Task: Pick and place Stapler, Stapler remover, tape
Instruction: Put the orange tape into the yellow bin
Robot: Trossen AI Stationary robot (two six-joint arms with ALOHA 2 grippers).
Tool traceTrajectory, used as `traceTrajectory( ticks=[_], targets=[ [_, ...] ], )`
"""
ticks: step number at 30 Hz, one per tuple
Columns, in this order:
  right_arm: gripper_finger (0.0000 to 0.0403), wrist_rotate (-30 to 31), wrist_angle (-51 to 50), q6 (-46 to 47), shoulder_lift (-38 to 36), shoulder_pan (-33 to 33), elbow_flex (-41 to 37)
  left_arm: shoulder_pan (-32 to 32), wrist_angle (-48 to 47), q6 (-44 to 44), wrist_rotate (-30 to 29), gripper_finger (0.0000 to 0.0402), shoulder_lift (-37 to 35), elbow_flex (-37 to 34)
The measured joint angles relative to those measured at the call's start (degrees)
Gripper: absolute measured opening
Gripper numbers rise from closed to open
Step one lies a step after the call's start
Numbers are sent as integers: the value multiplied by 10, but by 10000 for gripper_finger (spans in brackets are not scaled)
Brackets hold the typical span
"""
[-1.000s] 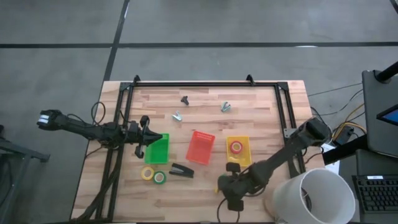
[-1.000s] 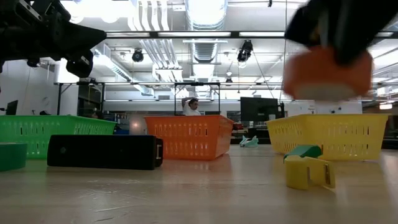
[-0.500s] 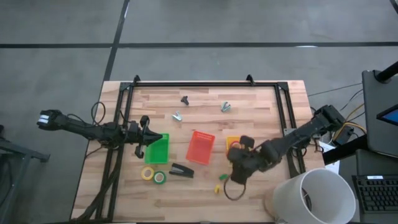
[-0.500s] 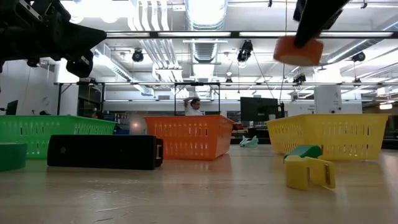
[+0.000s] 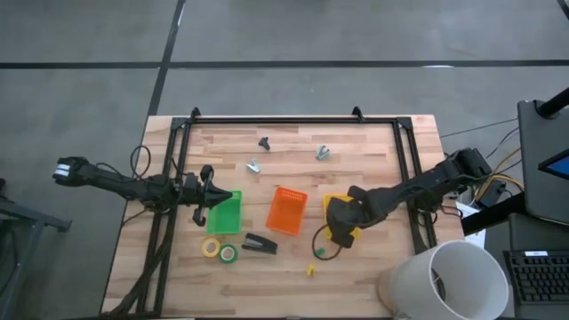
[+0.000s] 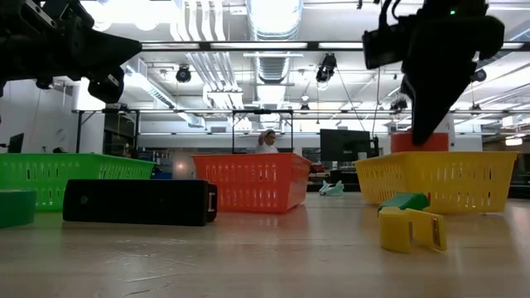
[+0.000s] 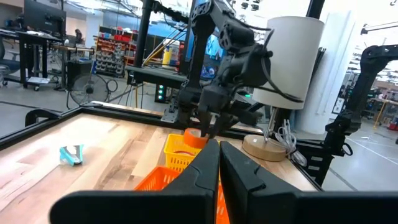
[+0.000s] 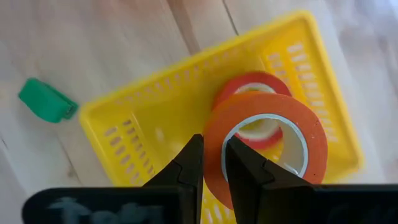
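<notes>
My right end effector (image 8: 213, 163) pinches an orange tape roll (image 8: 261, 146) by its rim, fingers nearly pressed together on it, hanging over the yellow bin (image 5: 338, 206). Directly below it a red tape roll (image 8: 252, 93) lies inside that bin. A small green piece (image 8: 47, 101) sits on the desk (image 5: 373, 151) just outside the bin. The stapler (image 5: 260, 243) lies well off toward my left arm, near the orange bin (image 5: 286, 212), with yellow tape (image 5: 211, 248) and green tape (image 5: 228, 254) beyond it. My left end effector (image 7: 214, 165) waits pressed together, holding nothing, at the green bin (image 5: 226, 213).
</notes>
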Motion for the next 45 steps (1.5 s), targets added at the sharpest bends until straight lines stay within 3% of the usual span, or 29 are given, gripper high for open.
traceTrajectory(
  ticks=[4, 45],
  targets=[
    [45, -6, 49, -20, 0, -8, -19, 0, 0, 0, 0, 16, 0, 0],
    [54, -1, 85, -37, 0, -41, -67, 0, 0, 0, 0, 16, 0, 0]
  ],
)
